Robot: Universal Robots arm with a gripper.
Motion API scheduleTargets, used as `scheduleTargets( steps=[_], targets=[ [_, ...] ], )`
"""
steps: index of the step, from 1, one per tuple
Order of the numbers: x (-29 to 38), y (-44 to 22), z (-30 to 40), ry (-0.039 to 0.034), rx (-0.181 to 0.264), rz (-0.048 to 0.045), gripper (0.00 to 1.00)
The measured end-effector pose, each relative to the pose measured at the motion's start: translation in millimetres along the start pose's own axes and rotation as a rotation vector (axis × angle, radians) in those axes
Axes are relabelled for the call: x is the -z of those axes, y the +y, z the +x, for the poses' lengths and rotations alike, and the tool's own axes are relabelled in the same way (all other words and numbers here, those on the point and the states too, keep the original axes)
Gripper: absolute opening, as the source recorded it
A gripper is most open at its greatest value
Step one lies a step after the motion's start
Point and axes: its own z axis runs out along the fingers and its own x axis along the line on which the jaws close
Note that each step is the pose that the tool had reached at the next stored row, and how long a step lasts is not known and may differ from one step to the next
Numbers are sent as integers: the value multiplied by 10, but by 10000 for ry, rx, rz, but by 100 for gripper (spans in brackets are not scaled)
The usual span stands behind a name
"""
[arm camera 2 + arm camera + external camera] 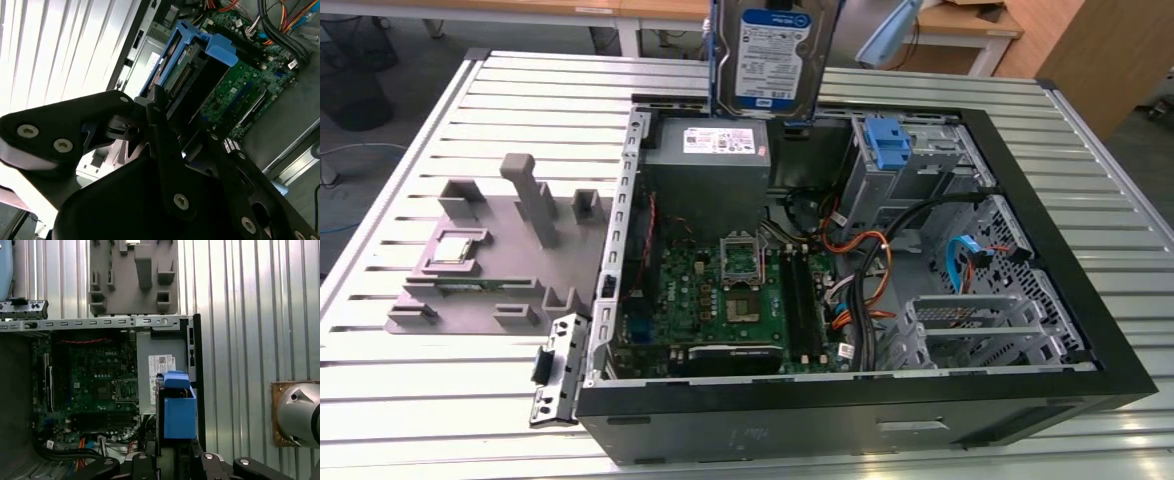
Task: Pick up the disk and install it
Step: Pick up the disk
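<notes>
In the exterior view, the open case (854, 420) sits on the slatted table (427, 420), a grey jig (480, 285) at its 9 o'clock; at 12 o'clock the disk (774, 55) hangs upright above the power supply (707, 150), the gripper (185, 116) clamped on its blue rails

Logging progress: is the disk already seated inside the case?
No, in the exterior view the disk hangs above the open case.
</notes>
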Motion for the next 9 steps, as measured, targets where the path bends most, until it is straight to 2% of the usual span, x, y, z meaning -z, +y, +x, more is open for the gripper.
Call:
scheduleTargets(
  steps=[3, 9],
  targets=[
    [1, -98, -5, 1, -1, -1, 35],
    [0, -167, -4, 1, 0, -1, 35]
  ],
)
